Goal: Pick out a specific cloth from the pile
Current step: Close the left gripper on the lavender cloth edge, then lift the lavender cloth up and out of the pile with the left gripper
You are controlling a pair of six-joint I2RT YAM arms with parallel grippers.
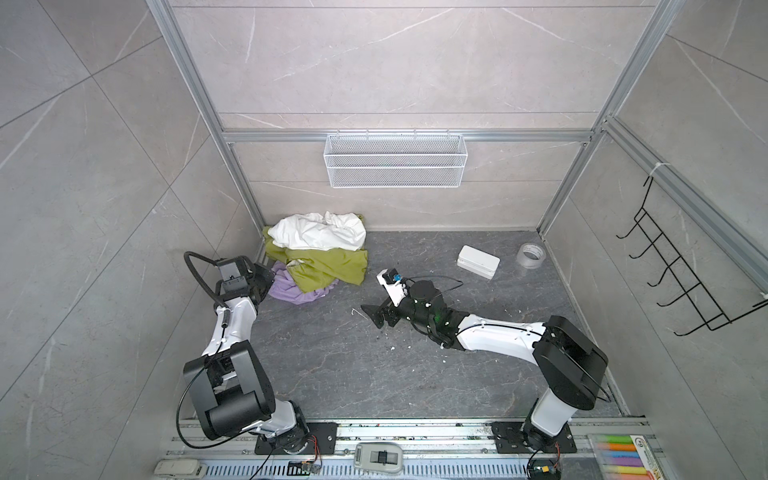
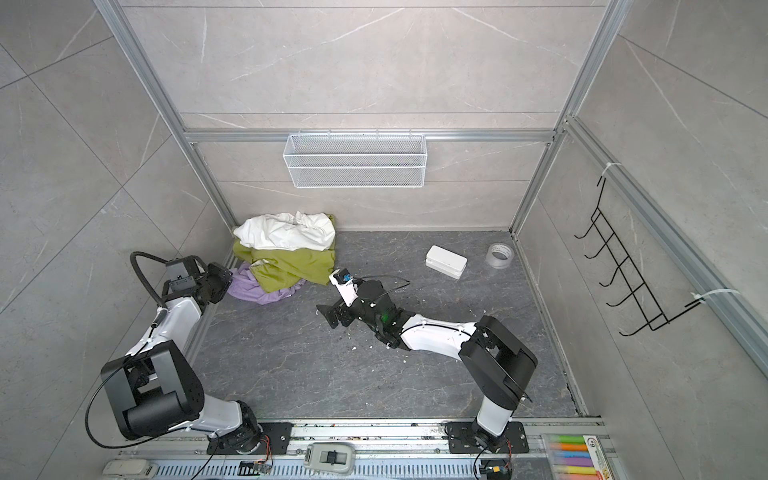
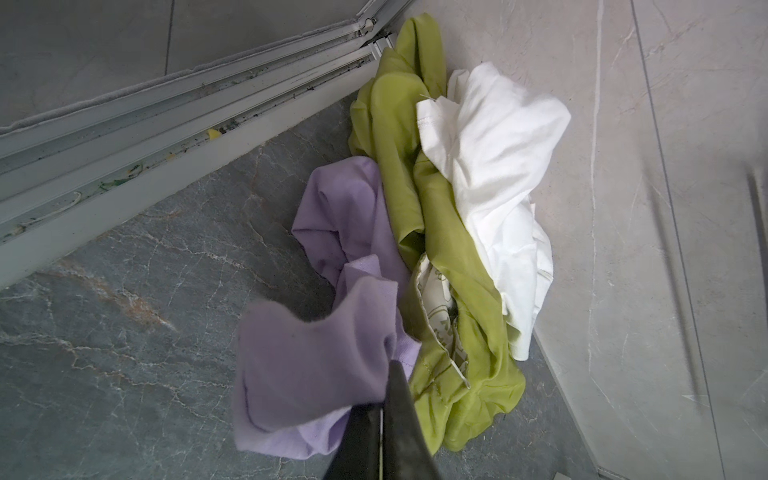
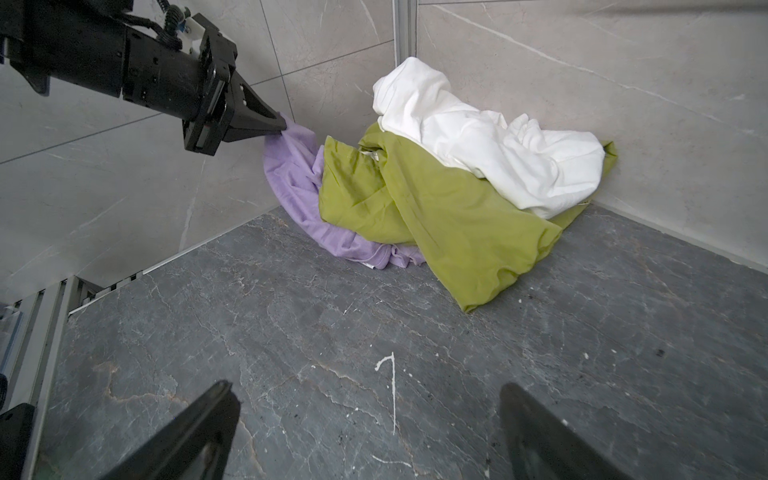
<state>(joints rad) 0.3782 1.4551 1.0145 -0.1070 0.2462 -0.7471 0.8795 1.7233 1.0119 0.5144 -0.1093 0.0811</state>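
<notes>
The pile (image 1: 320,249) lies in the far left corner: a white cloth (image 1: 320,232) on top, an olive-green cloth (image 1: 332,270) under it, and the lavender cloth (image 1: 291,293) lowest, at the pile's near left edge. My left gripper (image 1: 271,276) is shut on a lifted fold of the lavender cloth (image 3: 316,361), its fingers (image 3: 399,399) pressed together. From the right wrist view the left gripper (image 4: 282,124) pinches the cloth's (image 4: 299,195) upper corner, the rest still tucked under the olive-green cloth (image 4: 436,216). My right gripper (image 1: 374,316) stands open and empty (image 4: 365,390) low over the floor, right of the pile.
A small white box (image 1: 478,262) and a roll of clear tape (image 1: 531,254) sit at the far right of the floor. A white wire basket (image 1: 395,160) hangs on the back wall, a black hook rack (image 1: 681,274) on the right wall. Aluminium rails (image 3: 166,124) border the floor.
</notes>
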